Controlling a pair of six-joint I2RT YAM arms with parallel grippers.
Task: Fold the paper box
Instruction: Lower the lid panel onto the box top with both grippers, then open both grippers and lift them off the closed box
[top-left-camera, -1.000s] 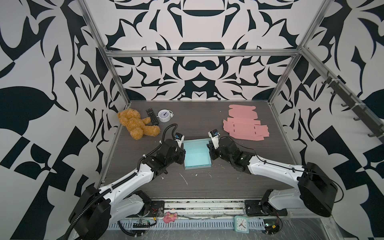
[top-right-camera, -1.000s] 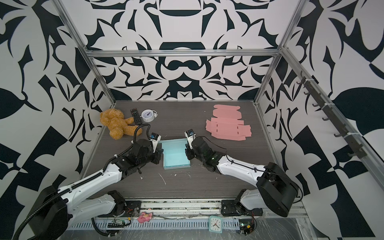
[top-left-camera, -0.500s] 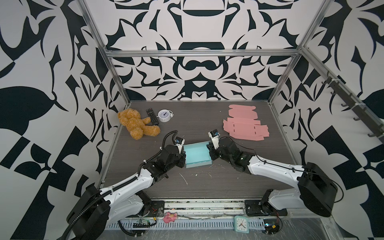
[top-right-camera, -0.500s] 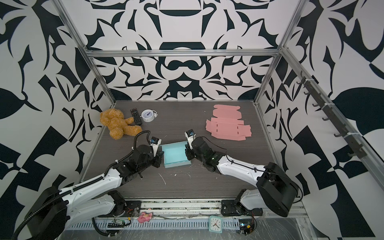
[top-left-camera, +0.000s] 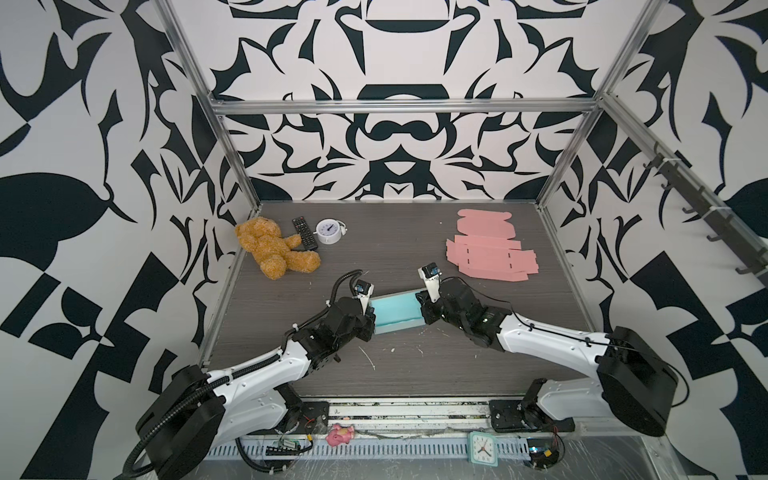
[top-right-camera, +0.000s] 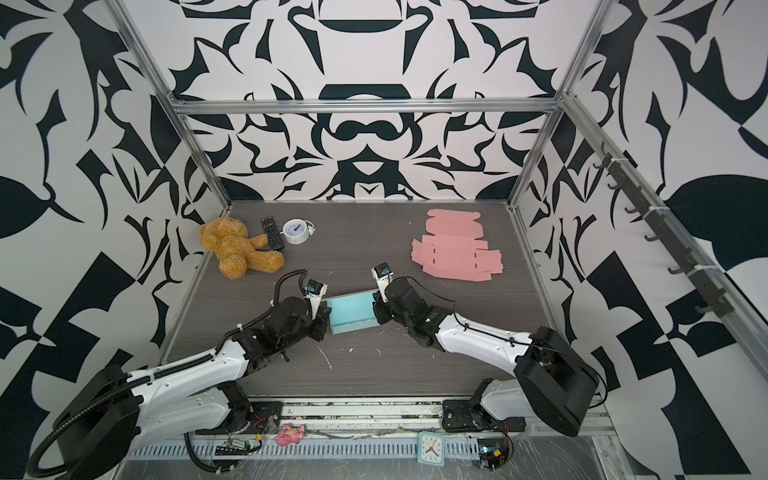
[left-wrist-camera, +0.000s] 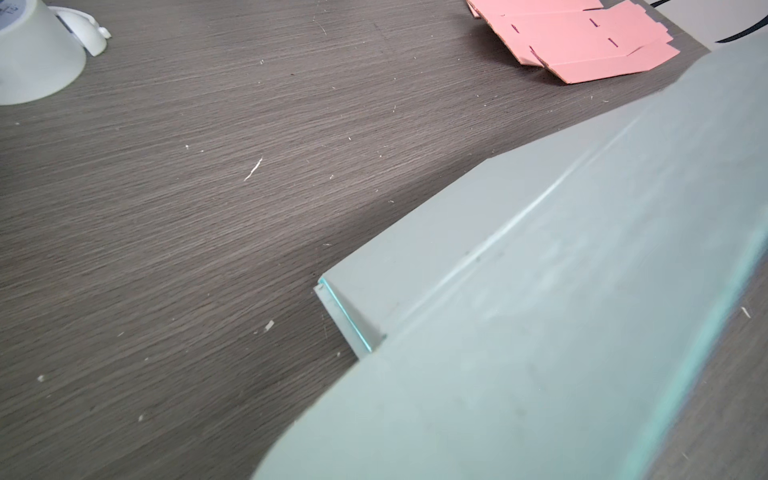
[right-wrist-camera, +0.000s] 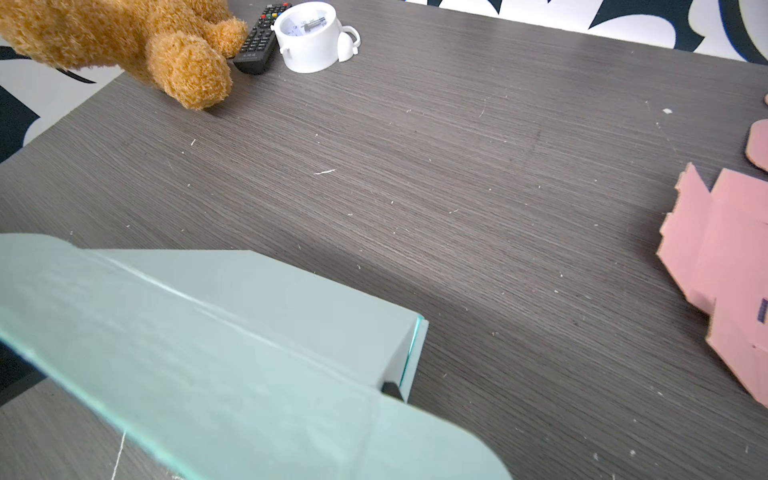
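Teal paper box (top-left-camera: 395, 313) sits central on the desk (top-left-camera: 415, 374), lid half closed, left claw (top-left-camera: 371, 320) shut at one end, right claw (top-left-camera: 423, 309) unreadable opposite; next, seemingly, tuck the lid down evenly.

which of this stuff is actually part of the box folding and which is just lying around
Job in hand: teal paper box, with left gripper and right gripper at its ends.
Lying about: teddy bear, remote, white alarm clock, flat pink box blanks, untouched.
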